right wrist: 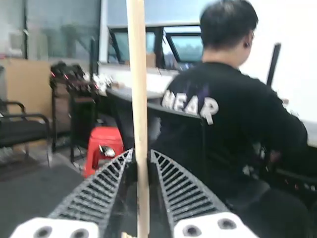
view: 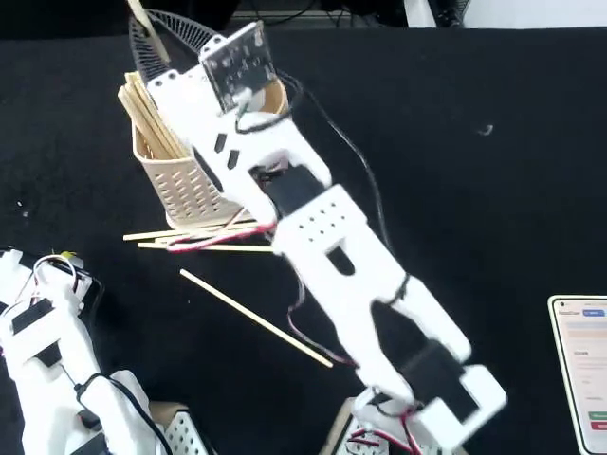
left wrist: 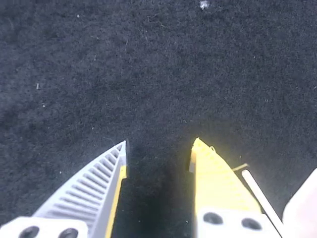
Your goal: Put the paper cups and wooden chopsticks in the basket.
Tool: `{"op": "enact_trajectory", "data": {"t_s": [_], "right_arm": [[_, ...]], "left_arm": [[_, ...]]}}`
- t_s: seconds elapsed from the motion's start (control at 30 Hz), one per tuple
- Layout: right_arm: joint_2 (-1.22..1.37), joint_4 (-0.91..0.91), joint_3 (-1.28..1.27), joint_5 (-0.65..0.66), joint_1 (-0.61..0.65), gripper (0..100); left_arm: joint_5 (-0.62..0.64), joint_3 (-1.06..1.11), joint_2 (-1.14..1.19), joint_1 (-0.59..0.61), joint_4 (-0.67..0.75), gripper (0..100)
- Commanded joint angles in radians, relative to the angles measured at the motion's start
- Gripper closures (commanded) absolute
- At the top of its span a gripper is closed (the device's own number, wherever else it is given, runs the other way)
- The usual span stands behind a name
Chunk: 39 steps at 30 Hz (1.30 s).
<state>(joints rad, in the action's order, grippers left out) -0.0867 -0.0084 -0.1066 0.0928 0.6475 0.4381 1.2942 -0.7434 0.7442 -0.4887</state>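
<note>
Right wrist view showed right gripper [right wrist: 141,152] clamped on upright chopstick [right wrist: 137,89] at the basket [view: 185,190], likely to drop it in; left gripper [left wrist: 158,148] parked low over table, fingers [left wrist: 213,173] apart.

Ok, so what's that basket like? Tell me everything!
The basket is a cream plastic tub with rows of slots in its wall. It stands upright on the black table, towards the far left. A bundle of wooden chopsticks leans inside, sticking out over the rim. The right arm hangs over its top, hiding part of it. A few loose chopsticks lie on the table by its foot.
</note>
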Motion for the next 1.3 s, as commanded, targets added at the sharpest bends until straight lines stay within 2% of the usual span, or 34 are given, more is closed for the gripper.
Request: {"op": "enact_trajectory", "data": {"t_s": [0.0, 0.3, 0.6, 0.97, 1.27], "right_arm": [[0.035, -0.025, 0.076, -0.005, -0.011, 98.8], [0.119, -0.021, 0.047, -0.137, -0.015, 98.8], [0.116, -0.026, -0.124, -0.137, -0.009, 98.8], [-0.021, -0.028, -0.237, -0.132, 0.026, 98.8], [-0.042, -0.16, -0.341, -0.13, 0.04, 98.6]], "left_arm": [[-0.023, -0.01, -0.003, -0.002, 0.012, 79], [-0.025, -0.01, -0.003, -0.002, 0.015, 79], [-0.026, -0.01, -0.005, -0.002, 0.017, 79], [-0.026, -0.01, -0.006, -0.004, 0.017, 79], [-0.026, -0.01, -0.005, -0.004, 0.017, 79]]}}
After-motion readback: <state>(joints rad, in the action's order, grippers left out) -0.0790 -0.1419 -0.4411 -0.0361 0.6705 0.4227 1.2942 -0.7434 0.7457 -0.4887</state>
